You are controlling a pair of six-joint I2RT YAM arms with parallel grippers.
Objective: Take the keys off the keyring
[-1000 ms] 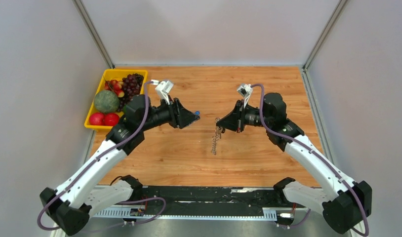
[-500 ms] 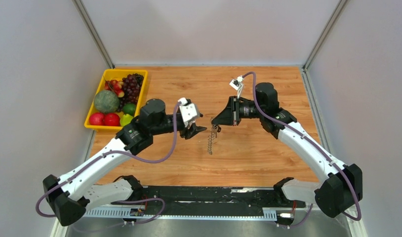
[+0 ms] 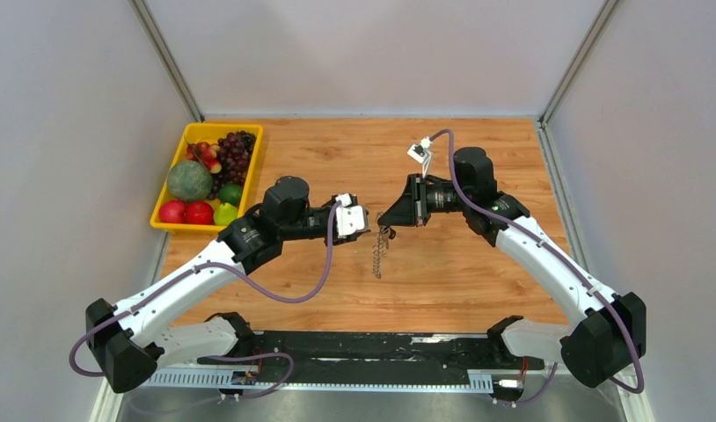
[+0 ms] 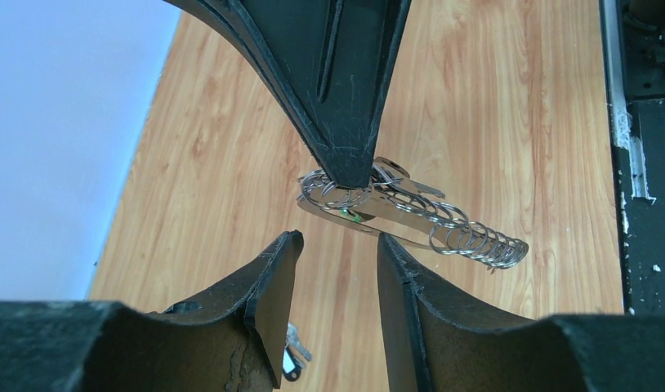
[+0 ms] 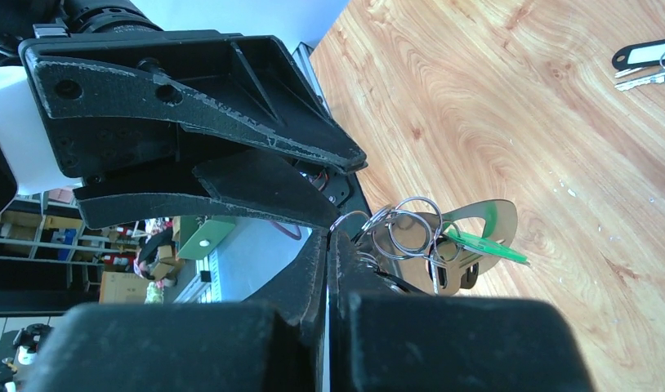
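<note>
Partly done, as judged: the keyring [image 4: 321,192] is held pinched in the right gripper [image 3: 383,220] above the table [image 3: 442,281], with metal pieces hanging from it. The left gripper [image 4: 337,245] is parted narrowly just beside it. Silver keys with a black-and-white tag are seen lying apart.

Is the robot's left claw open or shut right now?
Open. The left gripper has its two fingers apart, a gap between them, holding nothing; the right gripper pinches the keyring.

Left gripper [image 4: 337,245] gapes facing the pinched-shut right gripper [image 3: 385,219], tips near.
</note>
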